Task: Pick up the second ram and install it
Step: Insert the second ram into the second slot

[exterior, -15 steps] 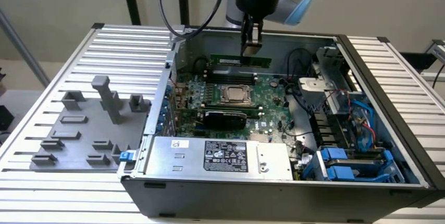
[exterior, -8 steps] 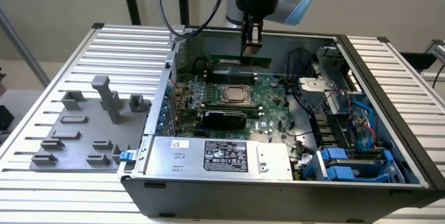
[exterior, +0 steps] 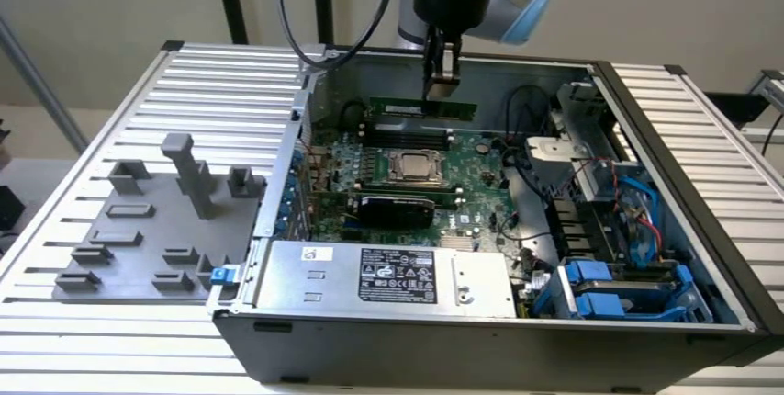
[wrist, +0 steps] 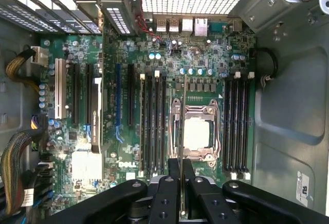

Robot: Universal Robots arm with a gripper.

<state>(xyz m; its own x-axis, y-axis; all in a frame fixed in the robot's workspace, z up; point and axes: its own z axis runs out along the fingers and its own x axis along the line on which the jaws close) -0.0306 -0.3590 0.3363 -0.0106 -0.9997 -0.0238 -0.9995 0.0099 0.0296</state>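
Observation:
The second ram (exterior: 421, 107) is a slim green stick hanging level above the back of the motherboard (exterior: 472, 152) inside the open computer case. My gripper (exterior: 442, 90) comes down from above and is shut on the stick's top edge. In the wrist view the ram (wrist: 183, 111) shows edge-on as a thin line between my black fingers (wrist: 172, 183). It runs parallel to the long black memory slots (wrist: 154, 126) and lies over the near edge of the processor socket (wrist: 198, 134). Another bank of slots (wrist: 236, 126) sits on the socket's other side.
A grey fixture plate with blocks (exterior: 160, 225) lies on the ribbed table at the exterior view's left. Inside the case (exterior: 686, 202) are a power supply (exterior: 380, 276), a black card (exterior: 392, 207), cable bundles (exterior: 533, 152) and blue drive bays (exterior: 612, 289).

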